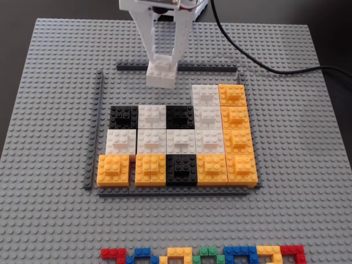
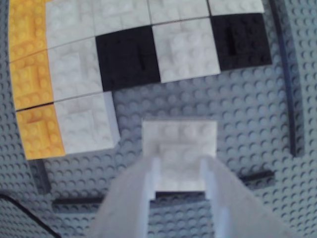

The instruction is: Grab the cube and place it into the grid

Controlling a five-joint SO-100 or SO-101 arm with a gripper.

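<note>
The cube is a small white square block with a raised brick on top. My white gripper comes down from the top edge and is shut on that raised brick. The cube hangs at the far edge of the grid, over the top dark strip. The grid's far row holds only a white block and an orange block; the cells to their left are bare. In the wrist view the cube sits between my fingers, just short of the black and white blocks.
Thin dark strips frame the grid at the left and front. A row of small multicoloured bricks lies at the near edge of the grey baseplate. A black cable runs off at the back right.
</note>
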